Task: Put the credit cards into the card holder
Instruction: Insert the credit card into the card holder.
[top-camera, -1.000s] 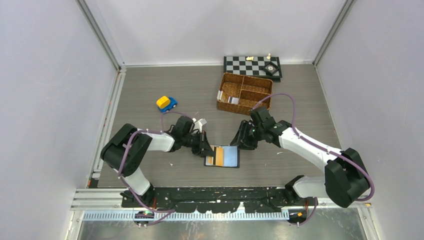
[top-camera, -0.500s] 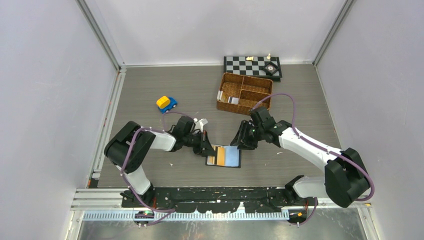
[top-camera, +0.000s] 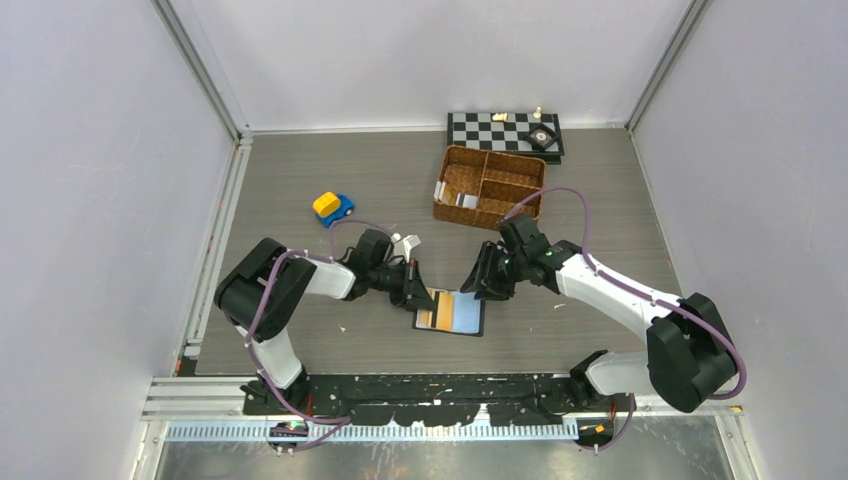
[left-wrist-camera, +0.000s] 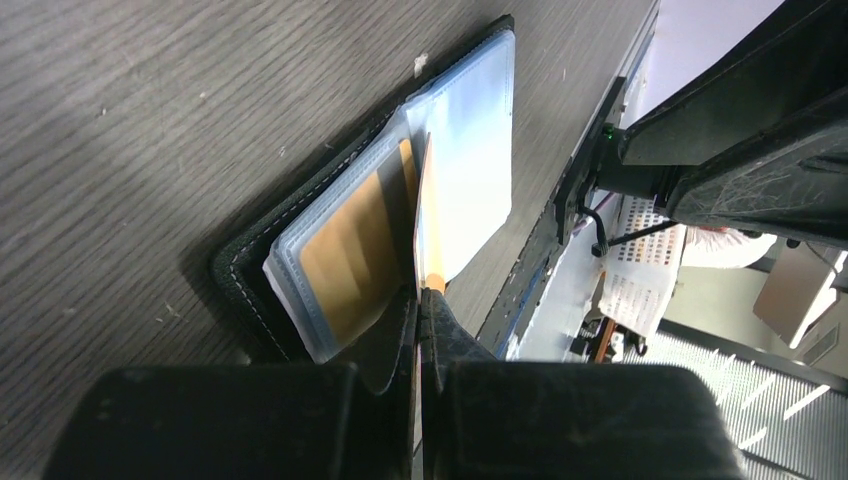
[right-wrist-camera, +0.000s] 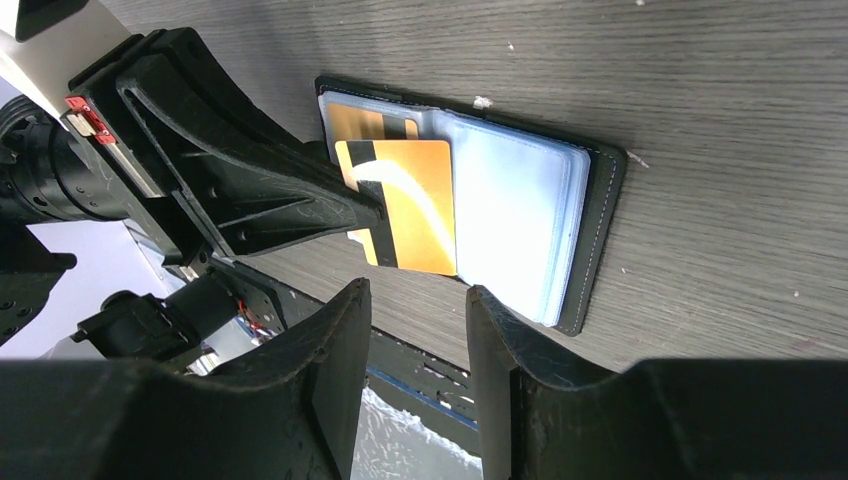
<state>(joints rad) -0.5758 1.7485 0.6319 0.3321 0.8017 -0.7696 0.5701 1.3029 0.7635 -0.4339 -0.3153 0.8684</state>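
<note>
Tan-orange plastic: one credit card (right-wrist-camera: 410, 205) is pinched in your left end effector (left-wrist-camera: 428, 300), jaws closed tight on it, its free edge over the sleeves of the open card holder (right-wrist-camera: 600, 200) lying on the counter (right-wrist-camera: 700, 100) just ahead of the tips. Another orange card (right-wrist-camera: 362, 122) already sits sleeved beneath. Your right end effector (right-wrist-camera: 418, 300) hovers half open and empty, just short of the holder. This card isn't in yet, and pale cards (top-camera: 452, 197) wait in the wicker basket (top-camera: 470, 152) well beyond.
</note>
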